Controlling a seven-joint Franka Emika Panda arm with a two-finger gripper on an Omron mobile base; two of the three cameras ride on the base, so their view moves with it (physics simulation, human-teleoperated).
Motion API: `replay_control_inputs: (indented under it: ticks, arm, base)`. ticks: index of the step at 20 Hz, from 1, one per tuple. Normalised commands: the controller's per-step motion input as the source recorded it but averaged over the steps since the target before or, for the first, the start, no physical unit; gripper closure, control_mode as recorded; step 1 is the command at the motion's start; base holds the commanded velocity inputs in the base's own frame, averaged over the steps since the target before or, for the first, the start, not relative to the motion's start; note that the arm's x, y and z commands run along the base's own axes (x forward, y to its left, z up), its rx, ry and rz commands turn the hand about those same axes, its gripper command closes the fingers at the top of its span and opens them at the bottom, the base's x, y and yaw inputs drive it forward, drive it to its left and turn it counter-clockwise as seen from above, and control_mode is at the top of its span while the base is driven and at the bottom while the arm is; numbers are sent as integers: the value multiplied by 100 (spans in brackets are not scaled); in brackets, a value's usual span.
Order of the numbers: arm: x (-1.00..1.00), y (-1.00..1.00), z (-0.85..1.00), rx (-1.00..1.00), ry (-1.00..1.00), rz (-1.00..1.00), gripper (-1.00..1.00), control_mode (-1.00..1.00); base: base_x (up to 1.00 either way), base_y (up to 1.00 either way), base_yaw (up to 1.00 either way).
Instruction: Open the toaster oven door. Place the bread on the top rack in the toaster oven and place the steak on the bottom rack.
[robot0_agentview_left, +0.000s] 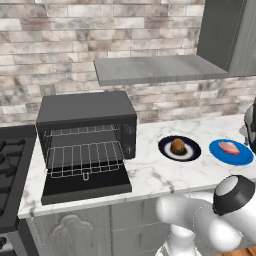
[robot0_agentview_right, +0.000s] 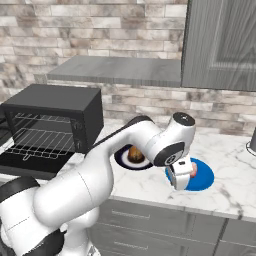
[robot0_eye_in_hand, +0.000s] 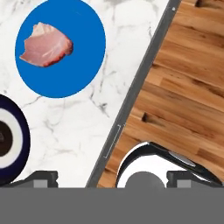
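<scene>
Spread wide and holding nothing, the fingers (robot0_eye_in_hand: 112, 179) hung over the near edge of the tabletop (robot0_agentview_left: 155, 172), close to the steak (robot0_agentview_left: 229, 148) on its blue plate (robot0_agentview_left: 245, 156), right of the bread (robot0_agentview_left: 178, 146), while the toaster oven door (robot0_agentview_left: 86, 186) lay open at left.

Glossy white rounded arm (robot0_agentview_right: 100, 170) segments with dark joint bands and a grey-capped, seemingly black elbow disc.

The toaster oven (robot0_agentview_left: 86, 131) is set left on the counter (robot0_agentview_left: 150, 172), its door (robot0_agentview_left: 86, 186) lowered, with the bread (robot0_agentview_left: 178, 146) and steak (robot0_agentview_left: 228, 148) on plates to its right.
</scene>
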Motion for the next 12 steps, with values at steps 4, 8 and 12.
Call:
replay_control_inputs:
  ticks: [4,8,12]
  arm:
    - [25,-10,-14,7,0,0,-100,-100]
    - [25,-1,-25,3,-2,0,-100,-100]
    - [19,-7,-31,2,-4,0,-100,-100]
  base:
    - [0,0,0]
    - [0,0,0]
    - [0,0,0]
